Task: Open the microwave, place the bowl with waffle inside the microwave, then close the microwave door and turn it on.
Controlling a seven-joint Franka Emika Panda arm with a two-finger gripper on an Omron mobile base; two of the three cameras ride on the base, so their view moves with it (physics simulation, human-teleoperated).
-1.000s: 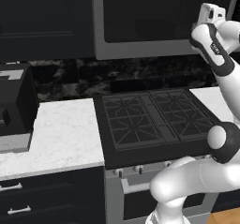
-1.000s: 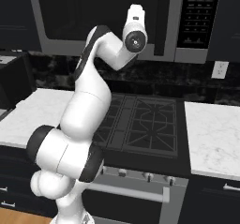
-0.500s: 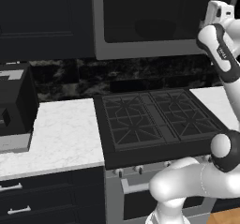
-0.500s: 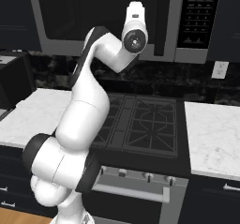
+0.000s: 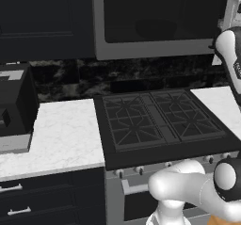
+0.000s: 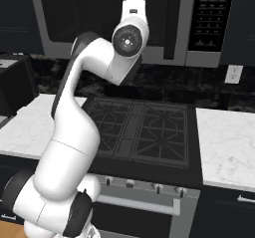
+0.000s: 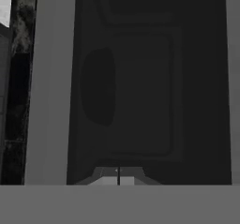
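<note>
Hanging above the stove is one microwave, with its grey frame and big dark glass front. Its door is sitting shut against the box, and one black bar handle is standing up along the right side of the door. Through the dark glass, a round dim shape is showing inside, but it is too dark to tell if it is the bowl or the turntable.

One white arm is reaching up in front of the microwave. In the hand view, the gripper is pointing straight at the glass, and its two finger tips are pressed together with nothing between them.

The left base view is showing one small black boxy appliance sitting on the white counter to the left of the stove, and two handles on the drawers below it. The right base view is showing other things: one button panel on the right end of the microwave, one wall socket below it, and a second piece of white counter to the right of the stove. Both base views are showing a row of knobs along the near front of the stove.
</note>
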